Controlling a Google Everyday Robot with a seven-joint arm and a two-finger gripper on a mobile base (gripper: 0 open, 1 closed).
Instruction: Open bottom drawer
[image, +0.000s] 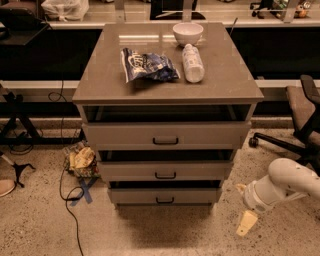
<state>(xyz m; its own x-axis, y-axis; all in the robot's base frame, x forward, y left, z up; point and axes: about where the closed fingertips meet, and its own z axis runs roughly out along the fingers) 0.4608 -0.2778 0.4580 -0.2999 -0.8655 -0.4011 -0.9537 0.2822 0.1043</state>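
The bottom drawer (165, 196) is the lowest and narrowest of three grey-beige fronts in the cabinet, with a small black bar handle (164, 200). Its front looks flush and shut. My gripper (244, 210) is low at the right, beside the cabinet's lower right corner and apart from it. One pale finger (247, 222) points down toward the floor. The white arm (285, 183) comes in from the right edge.
On the cabinet top (220, 75) lie a blue snack bag (146, 65), a white bottle (192, 62) and a white bowl (188, 33). A mid drawer (165, 170) and a top drawer (166, 135) sit above. An office chair (300, 120) stands right; crumpled bags (81, 161) and cables lie left.
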